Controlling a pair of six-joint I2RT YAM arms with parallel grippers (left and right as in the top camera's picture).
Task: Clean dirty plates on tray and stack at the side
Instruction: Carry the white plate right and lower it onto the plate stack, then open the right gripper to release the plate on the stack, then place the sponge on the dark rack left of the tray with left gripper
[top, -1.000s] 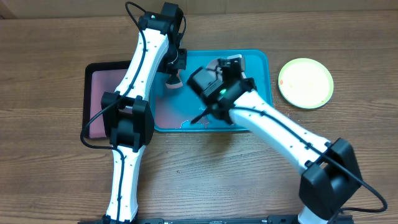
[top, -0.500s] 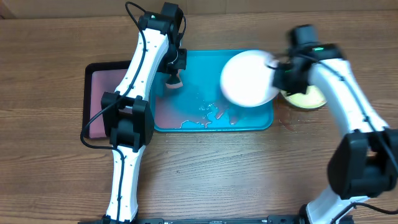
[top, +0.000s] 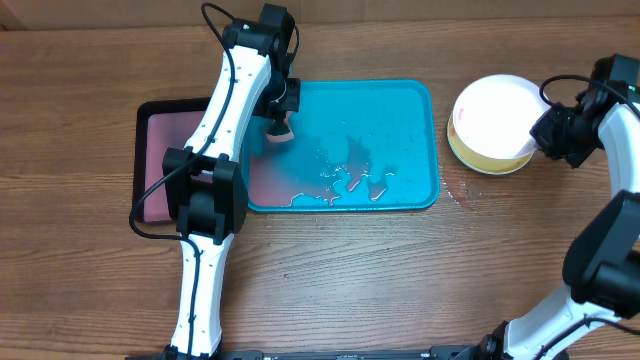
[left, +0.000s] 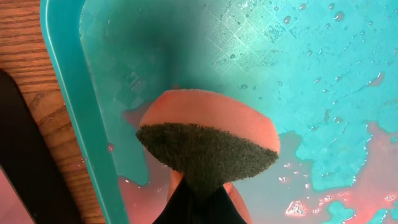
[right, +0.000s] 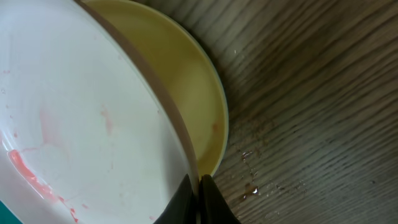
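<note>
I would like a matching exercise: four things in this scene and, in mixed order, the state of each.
Things:
1. white plate
2. yellow-green plate
3. sponge
4. tray

States:
A. wet, with reddish puddles
B. clamped in the left gripper
C. on the table, beneath another plate
D. rim clamped in the right gripper

Pairs: 1-D, 2-C, 3-B, 4-A

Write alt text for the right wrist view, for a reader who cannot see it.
The right gripper pinches the rim of a white plate held over a yellow-green plate on the wooden table. Faint red smears streak the white plate, and water drops dot the table beside it.
</note>
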